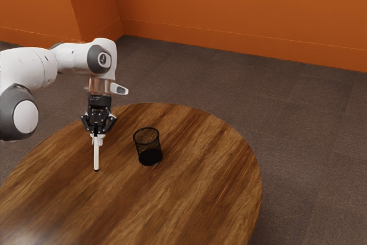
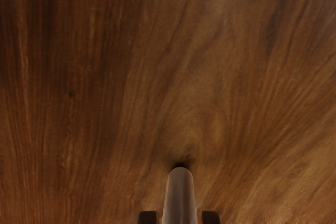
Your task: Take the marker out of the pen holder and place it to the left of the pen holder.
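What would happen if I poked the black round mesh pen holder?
The pen holder would probably feel light, because its mesh sides are see-through and it looks empty. A low poke might slide it along, since it stands upright on its base. If it tipped over, it might roll, because its sides are round.

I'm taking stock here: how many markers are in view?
1. The marker is upright in the end effector, beside the pen holder. I see no other, though the arm could hide one.
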You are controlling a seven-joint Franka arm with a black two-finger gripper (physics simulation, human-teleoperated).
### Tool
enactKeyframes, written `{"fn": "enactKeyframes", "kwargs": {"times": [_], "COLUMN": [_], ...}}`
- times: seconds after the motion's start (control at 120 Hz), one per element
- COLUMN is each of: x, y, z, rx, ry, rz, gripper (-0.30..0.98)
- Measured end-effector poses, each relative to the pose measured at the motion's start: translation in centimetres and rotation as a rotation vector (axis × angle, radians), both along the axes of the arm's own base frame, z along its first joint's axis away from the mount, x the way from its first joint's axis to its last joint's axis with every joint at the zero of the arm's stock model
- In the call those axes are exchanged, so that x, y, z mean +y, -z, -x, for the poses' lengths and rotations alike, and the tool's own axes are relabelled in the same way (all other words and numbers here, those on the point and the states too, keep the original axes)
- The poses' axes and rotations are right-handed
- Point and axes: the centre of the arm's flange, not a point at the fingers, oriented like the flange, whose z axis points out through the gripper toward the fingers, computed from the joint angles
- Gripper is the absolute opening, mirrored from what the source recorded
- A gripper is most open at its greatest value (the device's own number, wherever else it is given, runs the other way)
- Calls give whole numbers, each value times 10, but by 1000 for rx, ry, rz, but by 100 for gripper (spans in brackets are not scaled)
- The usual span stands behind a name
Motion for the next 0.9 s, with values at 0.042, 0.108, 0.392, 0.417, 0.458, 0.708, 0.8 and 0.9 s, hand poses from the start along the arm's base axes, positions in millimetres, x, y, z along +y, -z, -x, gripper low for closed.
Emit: {"fn": "enactKeyframes", "kwargs": {"times": [0.042, 0.108, 0.392, 0.417, 0.458, 0.708, 0.8, 0.9], "x": [0, -2, -9, -10, -10, -14, -32, -95], "y": [4, 4, 15, 13, 14, 9, -83, -219], "z": [0, -1, -11, -13, -17, -30, -25, 22], "rx": [12, 19, -15, -28, -46, -137, -261, -432], "ry": [-1, 0, -4, -3, -6, -21, 5, 86], "rz": [9, 21, 52, 51, 53, 69, 35, -10], "gripper": [-8, -1, 12, 12, 9, 23, 39, 50]}}
